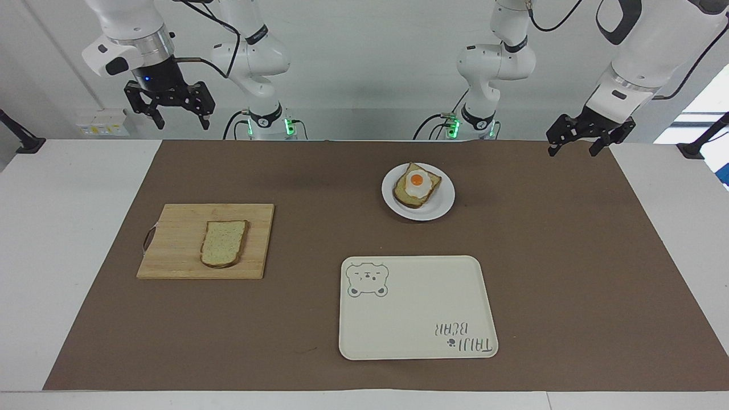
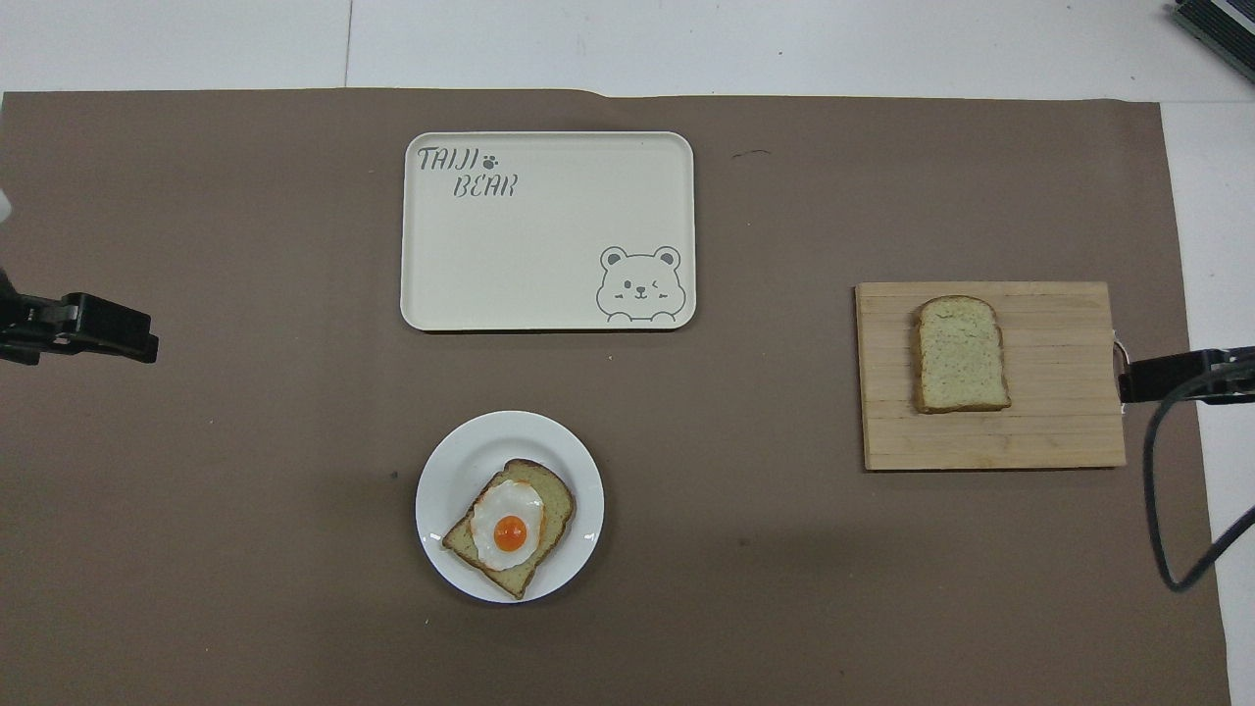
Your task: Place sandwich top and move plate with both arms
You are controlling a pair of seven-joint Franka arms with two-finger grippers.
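The sandwich top (image 1: 224, 244) (image 2: 961, 355), a plain speckled slice, lies flat on a wooden cutting board (image 1: 171, 239) (image 2: 1059, 431) toward the right arm's end of the table. The white plate (image 1: 445, 200) (image 2: 443, 476) carries a bread slice topped with a fried egg (image 1: 417, 185) (image 2: 510, 528). My right gripper (image 1: 179, 121) (image 2: 1167, 378) hangs open and empty high over the mat's edge at its own end. My left gripper (image 1: 572, 151) (image 2: 98, 328) is open too, with nothing in it, high over the mat's edge at the left arm's end. Both arms wait.
A cream rectangular tray with a bear drawing (image 1: 416, 307) (image 2: 549, 255) lies farther from the robots than the plate. A brown mat (image 1: 569, 256) covers most of the white table. The right arm's black cable (image 2: 1177, 549) loops beside the cutting board.
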